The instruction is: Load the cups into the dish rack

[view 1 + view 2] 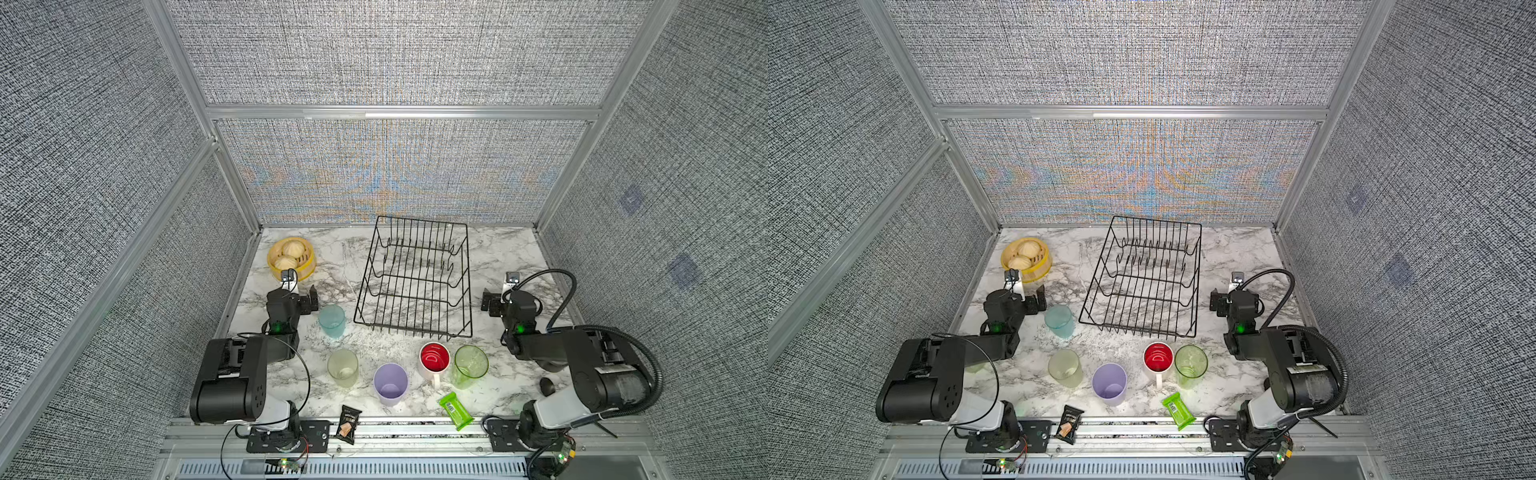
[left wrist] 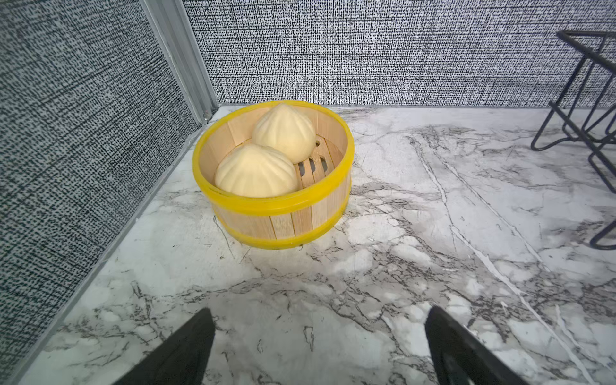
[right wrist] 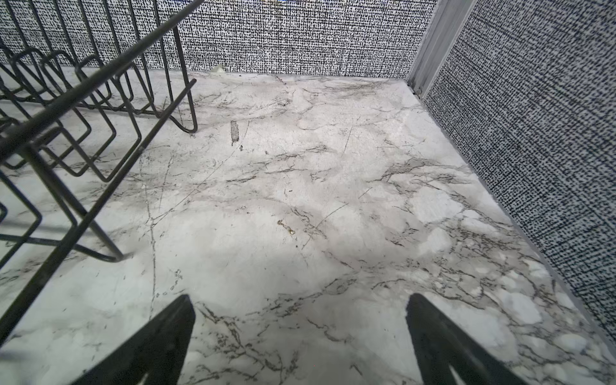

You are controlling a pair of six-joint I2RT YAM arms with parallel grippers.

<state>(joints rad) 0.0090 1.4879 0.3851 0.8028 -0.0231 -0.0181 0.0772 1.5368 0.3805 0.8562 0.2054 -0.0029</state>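
The black wire dish rack [image 1: 413, 329] stands empty at the back middle in both top views; its wires show in the wrist views [image 2: 566, 90] [image 3: 83, 90]. Near the front stand a teal cup [image 1: 332, 321], a frosted yellow-green cup [image 1: 343, 368], a lavender cup [image 1: 390, 384], a white red-lined mug [image 1: 434, 359] and a clear green cup [image 1: 470, 365], all upright. My left gripper [image 2: 318, 311] hovers open over bare marble, left of the rack and just behind the teal cup. To the right of the rack my right gripper [image 3: 300, 298] is open too, with nothing between its fingers.
A yellow steamer basket [image 1: 291, 258] with two buns sits at the back left, just ahead of the left gripper. A black snack packet [image 1: 348, 424] and a green one [image 1: 456, 410] lie at the front edge. Woven walls close three sides.
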